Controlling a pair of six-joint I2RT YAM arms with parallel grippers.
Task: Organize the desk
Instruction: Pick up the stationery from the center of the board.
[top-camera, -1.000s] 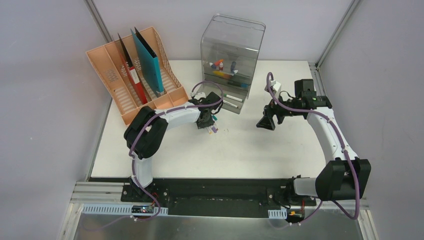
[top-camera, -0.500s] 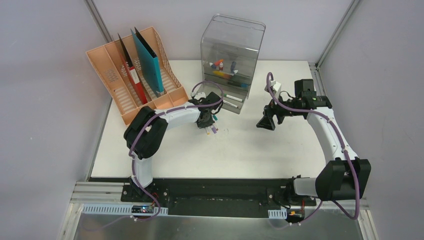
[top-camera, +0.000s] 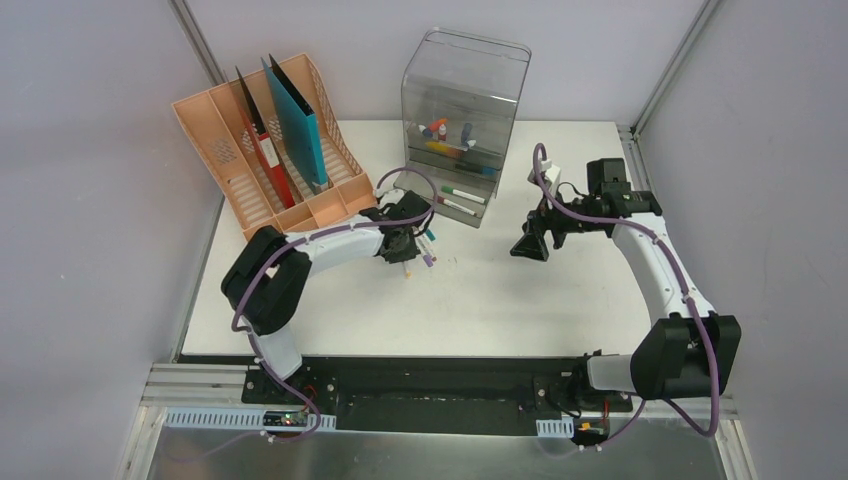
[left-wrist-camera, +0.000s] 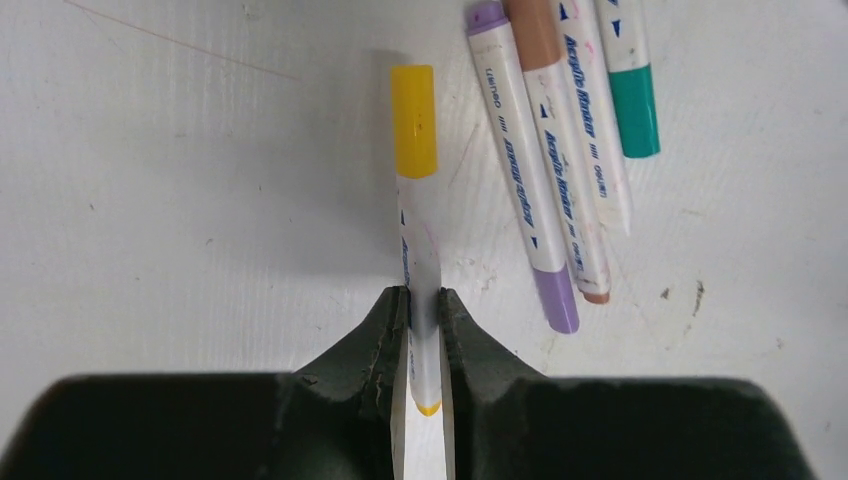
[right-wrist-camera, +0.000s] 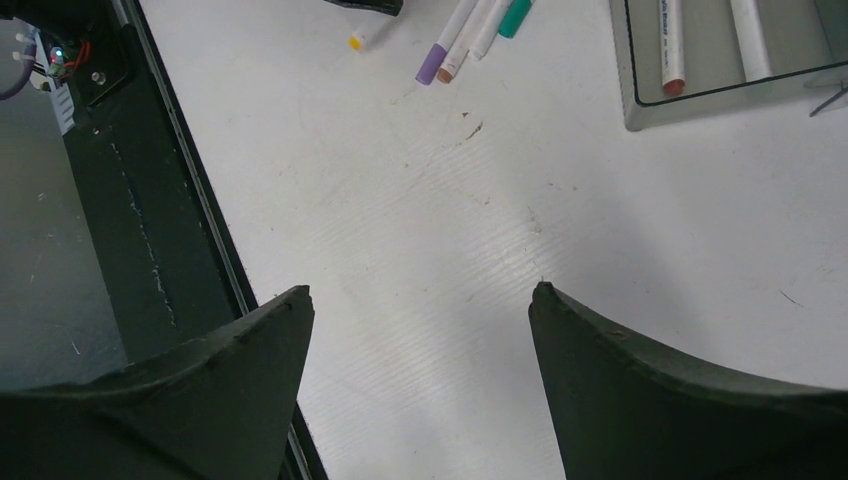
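My left gripper (left-wrist-camera: 424, 300) is shut on the white barrel of a yellow-capped marker (left-wrist-camera: 417, 190), which points away from the jaws, low over the white desk (left-wrist-camera: 180, 200). Just right of it lie a purple marker (left-wrist-camera: 525, 180), a brown marker (left-wrist-camera: 560, 150) and a green marker (left-wrist-camera: 630, 80), side by side. From above, the left gripper (top-camera: 404, 254) sits at the desk's (top-camera: 480, 300) middle, in front of the drawer box. My right gripper (top-camera: 527, 247) hangs open above bare desk with nothing between its fingers (right-wrist-camera: 250, 340).
A clear grey drawer box (top-camera: 462, 100) stands at the back centre, its bottom drawer (top-camera: 462, 198) pulled out with markers inside (right-wrist-camera: 672, 50). A peach file rack (top-camera: 250, 170) with red and teal folders stands at the back left. The black front rail (right-wrist-camera: 150, 220) runs along the desk's near edge.
The left jaws closed on the yellow marker, and the left arm's elbow swung left, shifting the gripper slightly left. The right arm has barely moved.
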